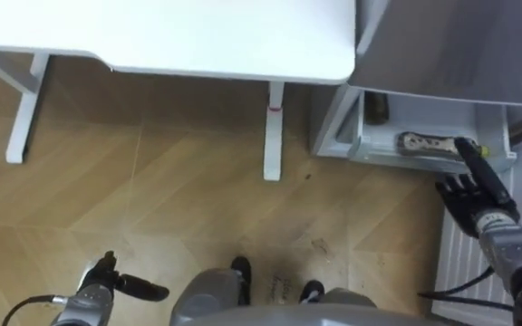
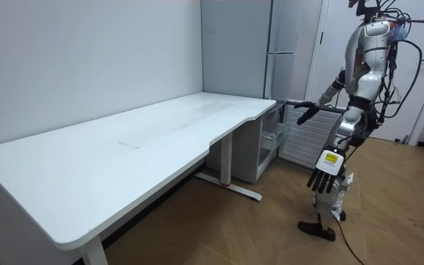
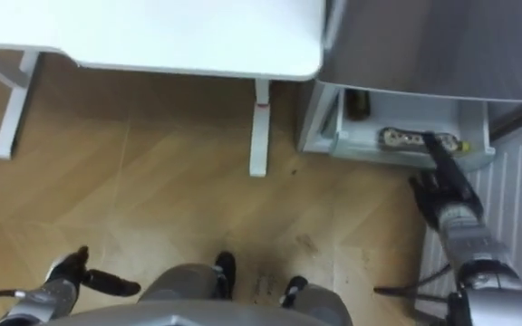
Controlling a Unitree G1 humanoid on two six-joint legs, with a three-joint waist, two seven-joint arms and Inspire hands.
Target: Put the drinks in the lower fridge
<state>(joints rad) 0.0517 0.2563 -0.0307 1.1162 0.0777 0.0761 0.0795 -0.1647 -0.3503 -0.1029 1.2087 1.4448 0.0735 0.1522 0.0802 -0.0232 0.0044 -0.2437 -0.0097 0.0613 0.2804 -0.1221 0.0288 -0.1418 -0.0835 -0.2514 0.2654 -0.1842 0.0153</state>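
While the right hand [image 1: 468,197] reaches forward, the drink bottle [image 1: 427,142] lies just ahead of it.
The bottle rests on its side in the lower fridge compartment [image 1: 353,136], its long axis crosswise. The right hand is open, one outstretched finger at the bottle's right end. The left hand [image 1: 105,282], open, hangs well apart.

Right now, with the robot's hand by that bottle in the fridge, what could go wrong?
The right hand is open, not wrapped round the bottle lying on the fridge shelf. A push from its finger might roll the bottle, maybe over the low front edge onto the wooden floor. The left hand hangs low by the robot's side, too far off to catch it.
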